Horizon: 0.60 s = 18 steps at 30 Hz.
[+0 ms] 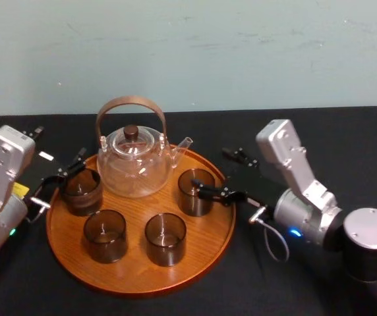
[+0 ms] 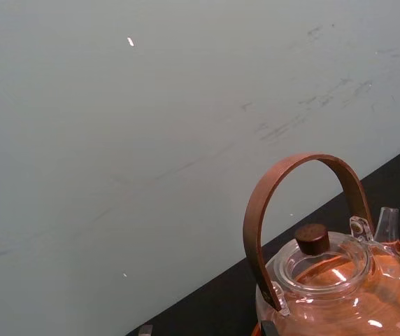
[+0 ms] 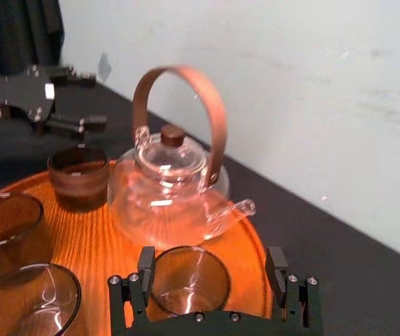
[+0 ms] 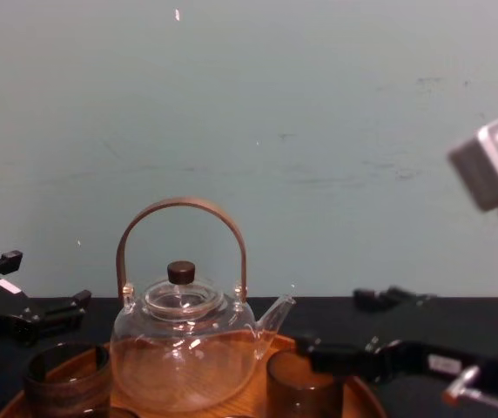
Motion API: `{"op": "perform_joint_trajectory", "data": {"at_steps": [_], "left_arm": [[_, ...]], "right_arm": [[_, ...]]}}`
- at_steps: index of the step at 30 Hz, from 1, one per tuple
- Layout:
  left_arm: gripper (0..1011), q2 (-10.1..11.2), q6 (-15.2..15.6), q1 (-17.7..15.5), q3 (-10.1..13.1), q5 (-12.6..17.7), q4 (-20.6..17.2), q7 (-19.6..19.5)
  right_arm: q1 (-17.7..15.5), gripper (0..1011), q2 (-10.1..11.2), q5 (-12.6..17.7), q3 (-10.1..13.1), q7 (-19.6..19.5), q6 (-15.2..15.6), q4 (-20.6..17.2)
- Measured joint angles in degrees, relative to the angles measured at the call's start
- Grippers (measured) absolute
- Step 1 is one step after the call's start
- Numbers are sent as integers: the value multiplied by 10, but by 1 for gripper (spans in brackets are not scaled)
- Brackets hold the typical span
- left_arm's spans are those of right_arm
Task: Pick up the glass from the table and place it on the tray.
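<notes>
Glass: a smoky clear glass [image 1: 196, 191] is standing upright on the tray, right of centre in the head view, just below the teapot's spout.
Tray: a round wooden tray [image 1: 136, 280] is lying on the table, filling the lower middle of the head view.
Right gripper: the right gripper [image 3: 211, 269] is reaching in from the right of the head view at the tray's right rim, fingers spread apart. In the right wrist view the glass is showing between them, closer to one finger; contact cannot be told.
Left gripper: the left gripper [image 3: 95, 101] is hovering at the tray's left rim, at the left of the head view, fingers apart and gripping nothing, just beside a second glass.
Second glass: the second glass [image 1: 82, 191] is standing on the tray's upper left, next to the teapot.
Teapot: a clear teapot [image 1: 134, 164] with a brown hoop handle and a dark lid knob is sitting at the tray's back.
Other glasses: two more glasses [image 1: 105, 235] are standing side by side near the tray's front.
Table: a black table [image 1: 347, 145] is carrying everything.
Wall: a pale green wall [image 1: 241, 52] is filling the top of the frame.
</notes>
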Motion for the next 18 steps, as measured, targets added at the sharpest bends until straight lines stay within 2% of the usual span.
{"op": "perform_joint_trajectory", "data": {"at_steps": [9,18], "left_arm": [[1002,0,0,0,0,0,0,0],[1001,0,0,0,0,0,0,0]], "right_arm": [[-50,1002,32,22,49,-19,-15,-64],[-88,1002,52,36,97,-38,-26,-76]]}}
